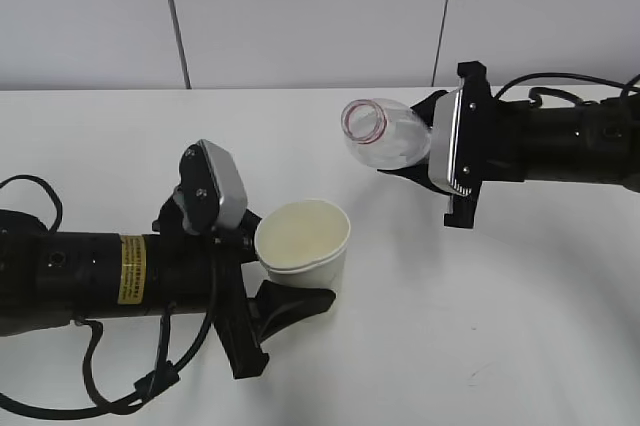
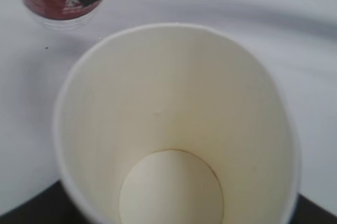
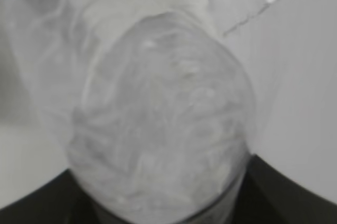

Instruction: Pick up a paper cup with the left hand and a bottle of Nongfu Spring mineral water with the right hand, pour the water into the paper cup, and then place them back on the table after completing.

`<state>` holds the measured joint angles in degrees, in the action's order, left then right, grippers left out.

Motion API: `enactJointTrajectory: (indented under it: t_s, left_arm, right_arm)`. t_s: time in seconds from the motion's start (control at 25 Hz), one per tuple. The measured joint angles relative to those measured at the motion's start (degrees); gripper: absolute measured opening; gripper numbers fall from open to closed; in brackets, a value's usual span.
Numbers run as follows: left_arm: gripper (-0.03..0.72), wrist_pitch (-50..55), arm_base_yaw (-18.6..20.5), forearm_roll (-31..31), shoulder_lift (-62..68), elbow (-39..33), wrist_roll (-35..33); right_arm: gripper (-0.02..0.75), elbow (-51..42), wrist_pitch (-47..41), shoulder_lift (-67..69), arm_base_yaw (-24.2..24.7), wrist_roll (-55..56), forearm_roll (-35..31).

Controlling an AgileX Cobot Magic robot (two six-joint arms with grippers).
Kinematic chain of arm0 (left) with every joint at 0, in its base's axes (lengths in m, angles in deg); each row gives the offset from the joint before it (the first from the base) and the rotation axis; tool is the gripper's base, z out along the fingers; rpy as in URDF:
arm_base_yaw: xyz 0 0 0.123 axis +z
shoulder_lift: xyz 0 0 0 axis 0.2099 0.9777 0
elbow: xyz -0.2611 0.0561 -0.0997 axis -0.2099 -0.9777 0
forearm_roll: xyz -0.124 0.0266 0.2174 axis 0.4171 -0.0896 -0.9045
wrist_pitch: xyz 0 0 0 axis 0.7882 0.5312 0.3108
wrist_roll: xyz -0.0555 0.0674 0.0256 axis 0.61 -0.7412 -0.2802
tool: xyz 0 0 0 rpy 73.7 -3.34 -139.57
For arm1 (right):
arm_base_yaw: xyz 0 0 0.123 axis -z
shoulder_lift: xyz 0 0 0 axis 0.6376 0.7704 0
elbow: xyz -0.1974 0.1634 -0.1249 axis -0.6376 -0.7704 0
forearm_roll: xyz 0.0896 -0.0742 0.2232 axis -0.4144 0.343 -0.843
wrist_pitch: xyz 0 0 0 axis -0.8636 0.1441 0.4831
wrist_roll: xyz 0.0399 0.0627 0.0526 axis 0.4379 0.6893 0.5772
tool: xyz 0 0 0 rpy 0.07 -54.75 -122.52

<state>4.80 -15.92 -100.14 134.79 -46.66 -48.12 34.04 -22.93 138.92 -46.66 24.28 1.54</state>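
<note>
Paper cup (image 1: 303,239) gripped upright by the left hand (image 1: 262,291), low over the table (image 1: 420,346), inside apparently dry. Bottle (image 1: 385,134) clamped in the right hand (image 1: 425,151), tilted with its open neck aimed at the cup but well apart, up and to the right. Best to bring the neck over the rim first, then tip slowly, keeping the cup level.

Cup (image 1: 303,238) was cream inside, white outside. Bottle (image 1: 385,135) was clear with a red-ringed neck and dark red label. Left arm (image 1: 100,271) was black, yellow sticker (image 1: 131,268).
</note>
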Motion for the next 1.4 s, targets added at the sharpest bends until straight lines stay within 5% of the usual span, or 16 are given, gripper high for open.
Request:
enactJointTrajectory:
  t_s: [0.4,1.4]
  left_arm:
    - [0.423,-1.6,-3.9,-1.8,0.0,0.0,1.3]
    - [0.423,-2.4,-4.0,-4.9,0.0,0.0,1.4]
  right_arm:
    - [0.388,1.5,0.2,0.0,-1.7,-6.7,0.2]
    - [0.387,1.6,2.8,0.0,-1.7,-23.9,-2.0]
